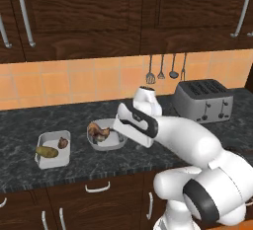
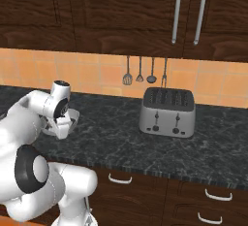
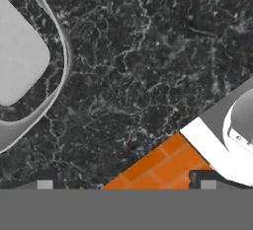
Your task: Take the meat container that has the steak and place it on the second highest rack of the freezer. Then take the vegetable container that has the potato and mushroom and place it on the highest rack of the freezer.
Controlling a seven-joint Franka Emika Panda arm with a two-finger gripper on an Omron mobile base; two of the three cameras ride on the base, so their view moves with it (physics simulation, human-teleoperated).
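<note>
The meat container (image 1: pixel 111 145), a rounded white tub, sits mid-counter with the brown steak (image 1: pixel 99 133) inside. To its left stands the rectangular vegetable container (image 1: pixel 53 162) with the yellowish potato (image 1: pixel 47 151) and the small dark mushroom (image 1: pixel 63 142). My hand (image 1: pixel 136 123) hovers just right of the meat container, pointing down at the counter. In the hand view my gripper (image 3: pixel 124 183) is open, with nothing between its fingertips (image 3: pixel 44 182), above bare dark counter; the meat container's rim (image 3: pixel 62 51) curves along the left. The freezer and its racks are out of view.
A silver toaster (image 1: pixel 203 100) (image 2: pixel 167 112) stands at the back right of the black stone counter (image 1: pixel 29 120). Utensils (image 1: pixel 165 68) hang on the orange tile wall. Dark wood cabinets run above and below. The meat container's edge (image 2: pixel 74 118) peeks out behind my hand.
</note>
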